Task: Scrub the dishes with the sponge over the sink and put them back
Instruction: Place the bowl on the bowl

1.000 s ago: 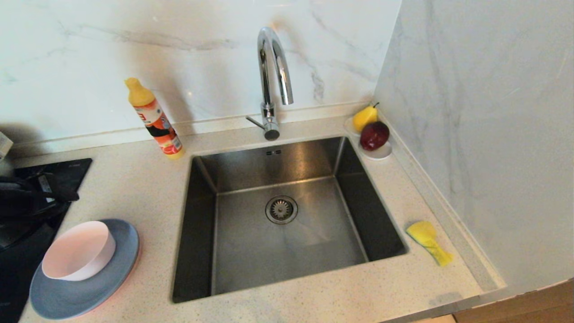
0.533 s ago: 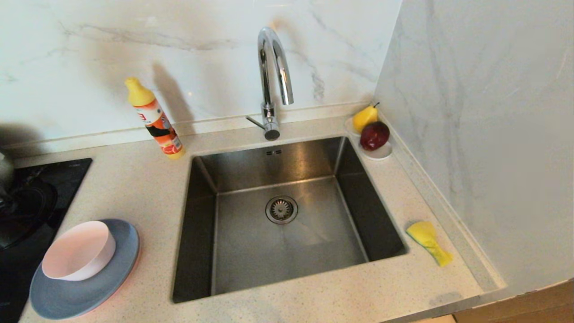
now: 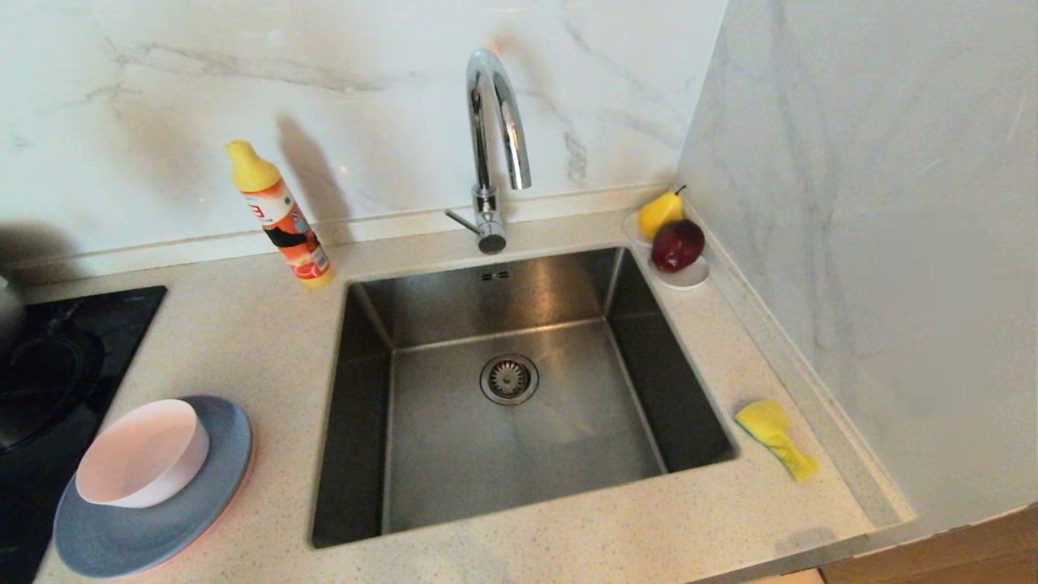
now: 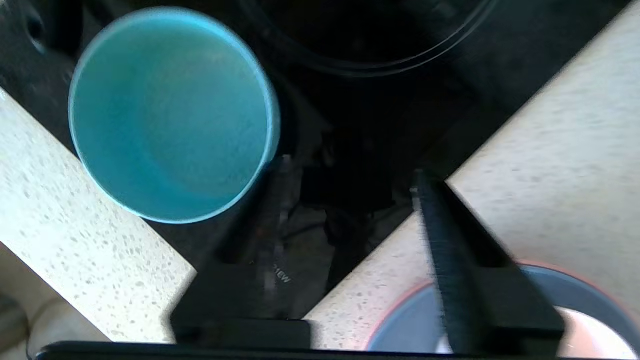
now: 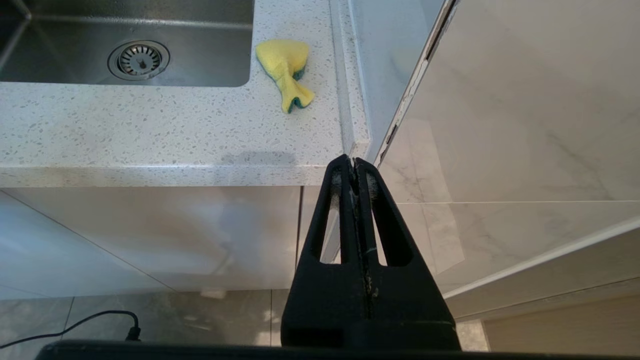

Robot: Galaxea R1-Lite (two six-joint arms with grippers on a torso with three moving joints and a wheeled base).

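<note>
Dishes unscrubbed, sponge (image 3: 774,436) untouched on the surface (image 3: 268,341).
Left end effector (image 4: 350,180) is seen spread and empty; right end effector (image 5: 354,167) pressed together.

Head view: high up, looking down on sink (image 3: 511,389) and counter (image 3: 243,341). Left wrist view: close above bowl (image 4: 170,112) and stove (image 4: 360,100). Right wrist view: low, before the counter, sharing sponge (image 5: 285,67) and drain (image 5: 138,60) with head view.
</note>
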